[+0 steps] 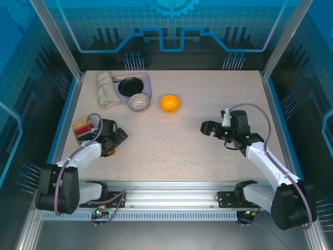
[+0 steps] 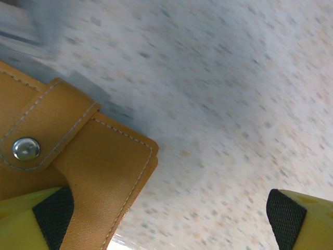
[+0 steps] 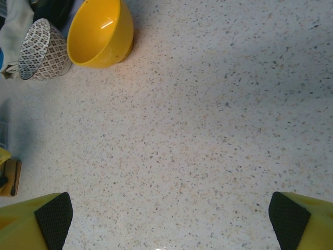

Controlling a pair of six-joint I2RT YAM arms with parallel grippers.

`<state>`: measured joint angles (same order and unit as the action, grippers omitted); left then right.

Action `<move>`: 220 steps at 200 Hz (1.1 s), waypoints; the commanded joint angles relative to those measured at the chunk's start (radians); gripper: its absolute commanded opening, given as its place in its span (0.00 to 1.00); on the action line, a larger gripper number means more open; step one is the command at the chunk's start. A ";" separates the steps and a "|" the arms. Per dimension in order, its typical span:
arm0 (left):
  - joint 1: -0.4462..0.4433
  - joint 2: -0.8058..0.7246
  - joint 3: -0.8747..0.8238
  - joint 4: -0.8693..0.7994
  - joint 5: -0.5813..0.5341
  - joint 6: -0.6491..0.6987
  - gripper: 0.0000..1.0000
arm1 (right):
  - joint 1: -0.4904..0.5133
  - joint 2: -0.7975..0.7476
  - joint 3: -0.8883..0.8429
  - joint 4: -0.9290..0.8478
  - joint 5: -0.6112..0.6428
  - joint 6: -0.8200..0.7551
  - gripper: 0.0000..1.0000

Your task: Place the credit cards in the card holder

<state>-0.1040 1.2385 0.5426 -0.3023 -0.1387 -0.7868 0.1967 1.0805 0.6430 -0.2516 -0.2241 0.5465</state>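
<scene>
Risks shoving the card holder (image 2: 93, 156) sideways by closing the wide-open left gripper (image 2: 169, 213) with one pad barely over its corner; risks blocked pockets too, strap snapped shut. Opposite, right gripper (image 1: 209, 127) wide open, empty, over bare table (image 1: 171, 156). Tan-orange leather, pale stitching, flat under the left gripper. Just beyond, red and yellow credit cards (image 1: 82, 126).

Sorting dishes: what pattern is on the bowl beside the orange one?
That bowl has black-and-white geometric print; right wrist view.
</scene>
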 commanded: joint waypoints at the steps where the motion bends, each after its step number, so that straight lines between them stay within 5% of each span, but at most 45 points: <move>1: -0.118 0.058 0.014 -0.002 0.150 -0.026 0.99 | 0.013 0.007 0.011 -0.046 0.028 0.001 1.00; 43: -0.409 0.206 0.088 0.109 0.232 -0.066 0.99 | 0.011 0.031 0.026 -0.086 0.052 0.010 1.00; 95: -0.725 0.476 0.443 0.143 0.341 0.075 0.93 | -0.007 0.031 0.047 -0.178 0.108 0.023 0.99; 132: -0.727 0.346 0.429 0.133 0.229 0.075 0.94 | -0.047 0.050 0.041 -0.173 -0.027 -0.011 0.76; 169: -0.578 0.203 0.238 0.192 0.244 -0.107 0.89 | 0.011 0.193 0.084 -0.088 -0.209 -0.022 0.48; 196: -0.556 0.223 0.222 0.256 0.328 -0.125 0.83 | 0.110 0.334 0.183 -0.153 -0.145 0.009 0.29; 220: -0.554 0.316 0.305 0.235 0.399 -0.088 0.77 | 0.150 0.386 0.191 -0.202 -0.080 0.027 0.27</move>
<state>-0.6529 1.4830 0.7773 -0.0914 0.1577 -0.8738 0.3103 1.4349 0.8131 -0.3832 -0.3424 0.5480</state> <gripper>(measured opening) 0.784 0.277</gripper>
